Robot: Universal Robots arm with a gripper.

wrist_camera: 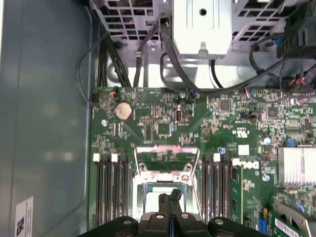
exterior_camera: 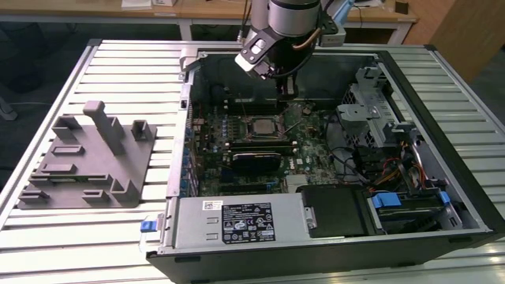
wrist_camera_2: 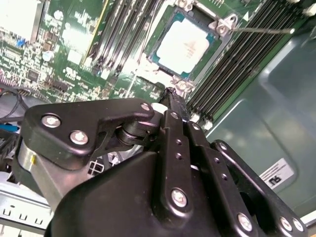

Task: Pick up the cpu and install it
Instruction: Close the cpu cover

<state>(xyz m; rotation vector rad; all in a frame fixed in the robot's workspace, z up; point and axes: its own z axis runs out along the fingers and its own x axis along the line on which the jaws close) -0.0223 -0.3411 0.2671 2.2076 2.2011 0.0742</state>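
Placement looks done: the cpu lies flat and square in its socket on the motherboard, near the middle of the open computer case. In the second wrist view its pale metal top faces up and nothing rests on it. The hinged retaining frame stands swung open beside the socket, which is probably why the chip is bare to the cameras.

In the exterior view the hand hangs inside the case, just toward one o'clock of the chip and above it, apart from it. Both wrist views show its fingers pressed together, tip to tip, with nothing between them, so I judge the chip to be released rather than carried. The memory slots flank the socket on both sides.

The grey holder sits on the slatted bench at nine o'clock of the case, well apart.
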